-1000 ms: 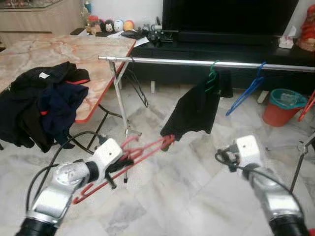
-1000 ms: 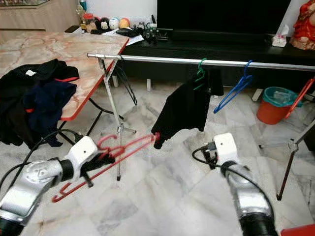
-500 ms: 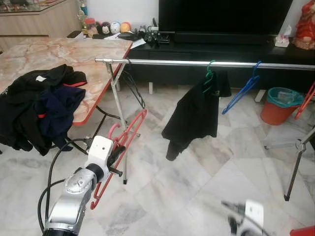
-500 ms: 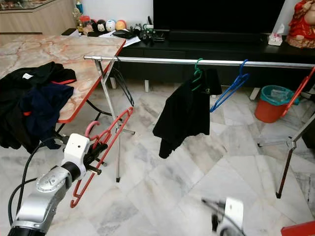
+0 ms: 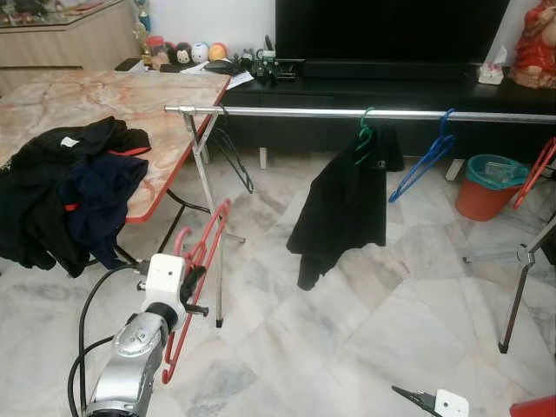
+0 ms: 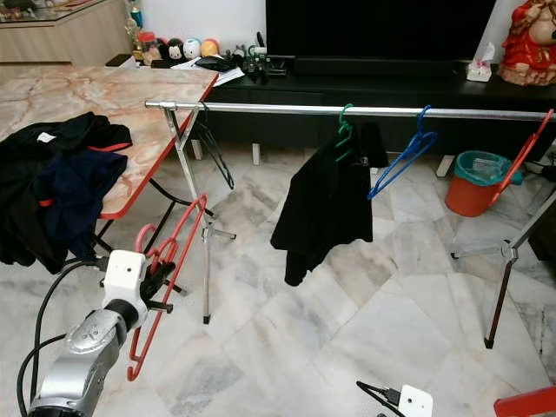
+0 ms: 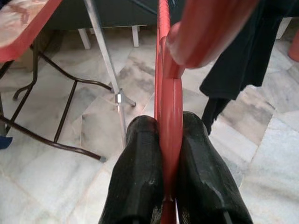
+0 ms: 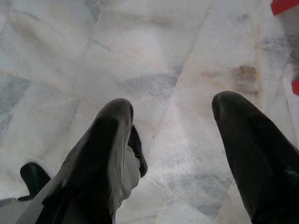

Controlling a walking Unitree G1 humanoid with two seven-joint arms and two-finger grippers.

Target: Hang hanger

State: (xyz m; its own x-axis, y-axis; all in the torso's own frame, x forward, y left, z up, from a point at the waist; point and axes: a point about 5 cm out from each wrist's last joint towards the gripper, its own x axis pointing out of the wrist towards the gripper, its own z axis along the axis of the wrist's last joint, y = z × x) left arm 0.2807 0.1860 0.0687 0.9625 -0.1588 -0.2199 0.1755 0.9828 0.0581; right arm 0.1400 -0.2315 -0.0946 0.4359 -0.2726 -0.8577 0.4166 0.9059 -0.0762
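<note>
The left hand [image 7: 170,140] is clamped on a red hanger [image 5: 198,278], its two black fingers [image 7: 140,177] pressed against either side of the plastic. The hanger stands nearly upright in the grip, its hook at the top, low over the marble floor [image 5: 347,321] and just in front of the near leg of the clothes rail [image 5: 365,113]. It hangs well below the rail's silver bar and does not touch it.

On the bar hang a green hanger [image 5: 366,139] carrying a black garment [image 5: 343,208], a bare blue hanger [image 5: 421,169] beside it, and another red hanger [image 5: 534,174] at the far right end. An orange bin [image 5: 488,187] stands on the floor behind that end.

To the left is a marble-patterned tabletop [image 5: 104,95] with a red edge; a pile of dark clothes [image 5: 65,191] lies over its near corner and droops past the edge.

The right hand [image 8: 173,135] hangs low over the floor, its fingers apart and holding nothing.
</note>
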